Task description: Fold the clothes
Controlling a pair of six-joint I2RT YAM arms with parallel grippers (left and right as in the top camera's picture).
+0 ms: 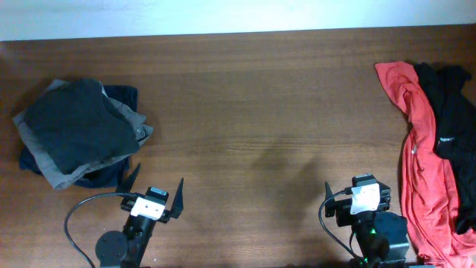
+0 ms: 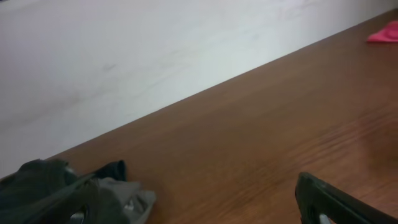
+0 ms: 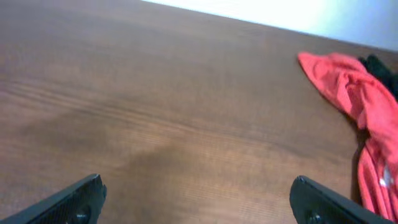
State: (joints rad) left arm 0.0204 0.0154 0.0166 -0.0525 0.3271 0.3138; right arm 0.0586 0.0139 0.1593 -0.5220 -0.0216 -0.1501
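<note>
A stack of folded dark clothes [image 1: 78,132], grey and navy, lies at the table's left; its corner shows in the left wrist view [image 2: 118,190]. A crumpled red garment [image 1: 420,149] and a black garment [image 1: 455,119] lie unfolded at the right edge; the red one shows in the right wrist view [image 3: 354,93]. My left gripper [image 1: 155,186] is open and empty near the front edge, just right of the stack. My right gripper [image 1: 357,195] is open and empty near the front edge, left of the red garment.
The brown wooden table [image 1: 253,112] spans the whole view, with a white wall along its far edge [image 2: 124,62]. Black cables run by both arm bases at the front.
</note>
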